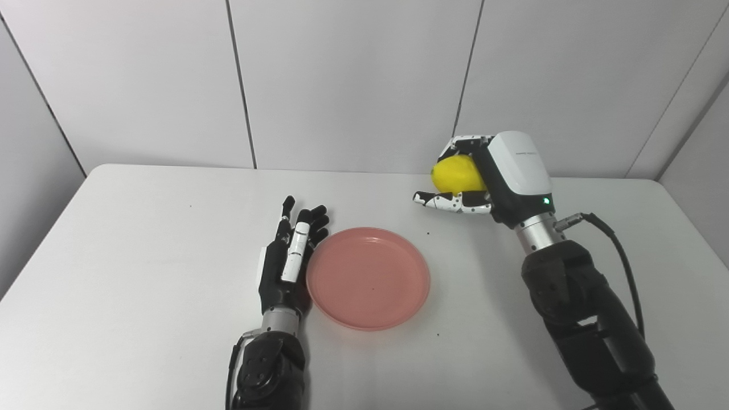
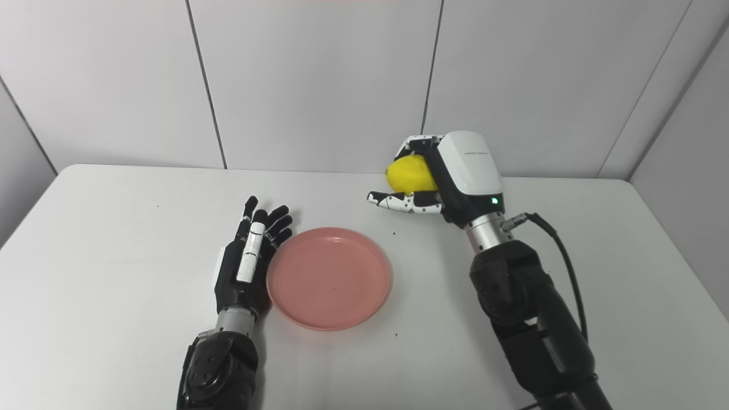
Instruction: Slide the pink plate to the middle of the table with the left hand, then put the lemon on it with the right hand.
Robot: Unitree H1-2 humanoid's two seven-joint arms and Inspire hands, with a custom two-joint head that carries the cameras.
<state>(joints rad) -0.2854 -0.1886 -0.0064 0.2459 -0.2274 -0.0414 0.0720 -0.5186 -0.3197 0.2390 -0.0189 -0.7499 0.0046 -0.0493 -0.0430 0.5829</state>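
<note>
The pink plate (image 1: 368,277) lies flat near the middle of the white table (image 1: 142,239) with nothing on it. My left hand (image 1: 289,257) rests open on the table with its fingers stretched out, its edge right against the plate's left rim. The yellow lemon (image 1: 457,173) is held in my right hand (image 1: 490,176), lifted above the table behind and to the right of the plate. The fingers curl over the lemon's top and the thumb sticks out below it.
Grey wall panels (image 1: 353,80) stand right behind the table's far edge. A black cable (image 1: 618,250) loops from my right wrist. A few dark specks dot the tabletop near the plate.
</note>
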